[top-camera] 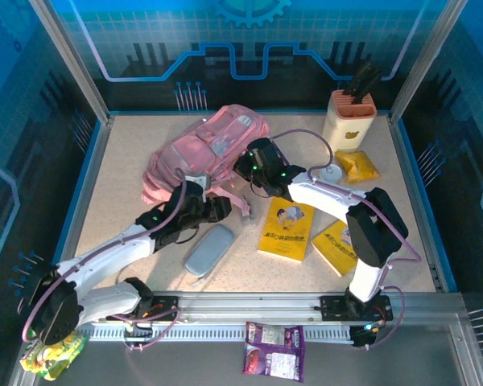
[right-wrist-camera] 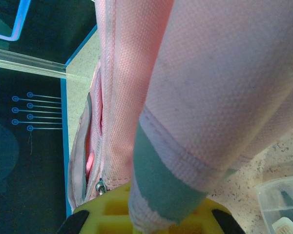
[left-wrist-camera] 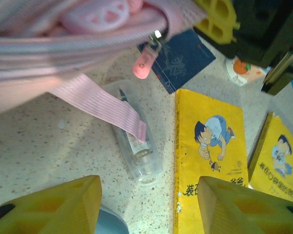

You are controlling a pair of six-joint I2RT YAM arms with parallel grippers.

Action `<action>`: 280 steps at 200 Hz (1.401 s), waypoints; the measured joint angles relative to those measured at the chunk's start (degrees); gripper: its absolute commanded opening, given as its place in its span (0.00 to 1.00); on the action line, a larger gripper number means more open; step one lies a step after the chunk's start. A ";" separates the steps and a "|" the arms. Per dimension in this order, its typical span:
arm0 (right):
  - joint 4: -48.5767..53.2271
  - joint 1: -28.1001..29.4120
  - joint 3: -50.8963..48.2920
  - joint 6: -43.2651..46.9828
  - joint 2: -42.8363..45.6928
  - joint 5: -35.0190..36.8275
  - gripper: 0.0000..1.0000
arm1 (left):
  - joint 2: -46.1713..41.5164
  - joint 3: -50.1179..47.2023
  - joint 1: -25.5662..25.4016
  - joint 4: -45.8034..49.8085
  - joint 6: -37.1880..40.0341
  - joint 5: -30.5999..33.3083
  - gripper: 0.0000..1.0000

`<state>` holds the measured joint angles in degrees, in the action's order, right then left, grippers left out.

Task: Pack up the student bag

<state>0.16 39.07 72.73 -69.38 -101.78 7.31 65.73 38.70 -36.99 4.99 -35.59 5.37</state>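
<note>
Yellow fingers of the right gripper (right-wrist-camera: 149, 207) are clamped on a fold of pink fabric at the edge of the student bag (top-camera: 213, 145). The bag lies at the far middle of the table, its long axis running from near-left to far-right. The left gripper (left-wrist-camera: 147, 190), jaws apart and empty, hangs just off the bag's near side with the zip pull (left-wrist-camera: 144, 62) ahead of it, so it is probably the arm free for the next move.

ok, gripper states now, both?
Left gripper: open, nothing between the fingers.
Right gripper: closed on bag fabric.
</note>
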 measured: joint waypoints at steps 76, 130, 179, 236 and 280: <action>2.54 0.00 0.15 -2.05 0.44 -0.52 0.00 | 13.68 5.20 -3.28 -8.68 5.11 9.88 0.48; 4.15 -0.02 2.29 -3.61 0.87 -1.66 0.00 | 18.08 10.27 -3.26 -9.35 8.17 16.35 0.47; 4.15 -0.11 3.13 -5.31 0.87 -2.60 0.00 | 18.88 11.47 -3.50 -8.92 8.11 21.09 0.46; 4.13 -0.04 3.15 -5.62 0.87 -3.06 0.00 | 19.52 12.13 -3.76 -8.31 6.91 23.71 0.47; 4.11 0.20 3.15 -5.64 0.87 -2.97 0.00 | 19.58 12.13 -3.23 -8.52 5.51 23.74 0.38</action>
<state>4.27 39.27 75.88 -75.02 -100.90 4.34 85.32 50.83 -40.23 -3.53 -30.09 29.10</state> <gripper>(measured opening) 0.068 0.416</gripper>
